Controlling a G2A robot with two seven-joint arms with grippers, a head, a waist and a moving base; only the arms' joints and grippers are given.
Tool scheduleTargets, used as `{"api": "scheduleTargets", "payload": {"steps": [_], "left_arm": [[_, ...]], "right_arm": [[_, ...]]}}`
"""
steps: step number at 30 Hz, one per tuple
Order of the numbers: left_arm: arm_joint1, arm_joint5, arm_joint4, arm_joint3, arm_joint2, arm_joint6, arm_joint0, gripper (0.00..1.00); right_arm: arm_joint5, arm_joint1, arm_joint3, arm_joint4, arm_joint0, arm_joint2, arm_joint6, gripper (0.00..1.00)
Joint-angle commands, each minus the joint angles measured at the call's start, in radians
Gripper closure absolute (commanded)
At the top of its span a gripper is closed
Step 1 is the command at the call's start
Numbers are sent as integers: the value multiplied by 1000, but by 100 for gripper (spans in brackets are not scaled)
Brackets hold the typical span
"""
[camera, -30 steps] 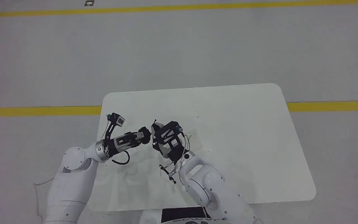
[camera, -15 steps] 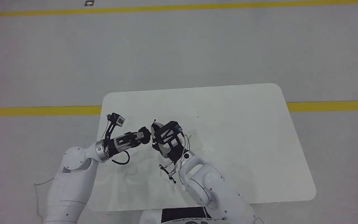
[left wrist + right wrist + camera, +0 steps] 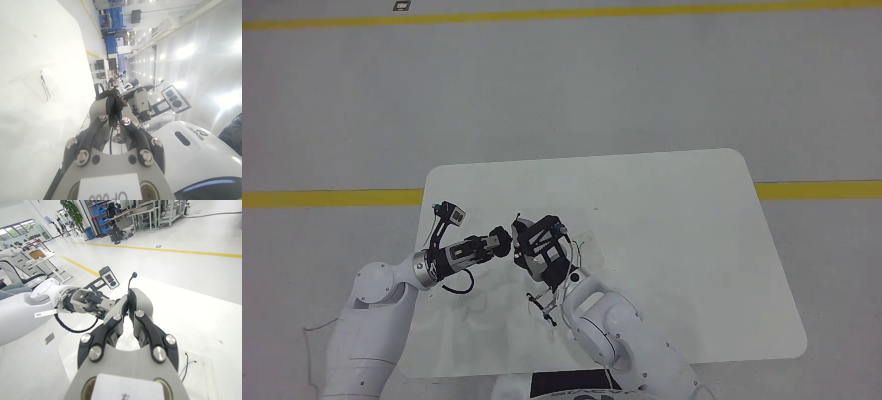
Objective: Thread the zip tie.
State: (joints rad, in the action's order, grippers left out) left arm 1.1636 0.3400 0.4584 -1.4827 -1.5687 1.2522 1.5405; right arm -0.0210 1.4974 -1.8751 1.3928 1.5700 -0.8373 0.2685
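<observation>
A thin black zip tie stands up from my right gripper, which is shut on its strap, with the square head at the top. My left gripper is shut too, and a black strap runs back between its fingers. In the top view both grippers meet tip to tip above the table's left part, the left gripper coming from the left and the right gripper from the near side. The tie's head pokes out just above them.
A clear flat sheet with spare black zip ties lies on the white table just right of the grippers, also seen as the clear sheet. Most of the table's right side is bare.
</observation>
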Motion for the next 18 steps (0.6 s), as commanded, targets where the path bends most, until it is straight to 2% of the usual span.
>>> {"api": "scheduleTargets", "payload": {"steps": [1,18], "left_arm": [[0,0,0,0,0,0,0,100],[0,0,0,0,0,0,0,100]], "right_arm": [[-1,0,3,-2,-3,1,1,100],[14,-6,8,-33,-12,8,-8,100]]}}
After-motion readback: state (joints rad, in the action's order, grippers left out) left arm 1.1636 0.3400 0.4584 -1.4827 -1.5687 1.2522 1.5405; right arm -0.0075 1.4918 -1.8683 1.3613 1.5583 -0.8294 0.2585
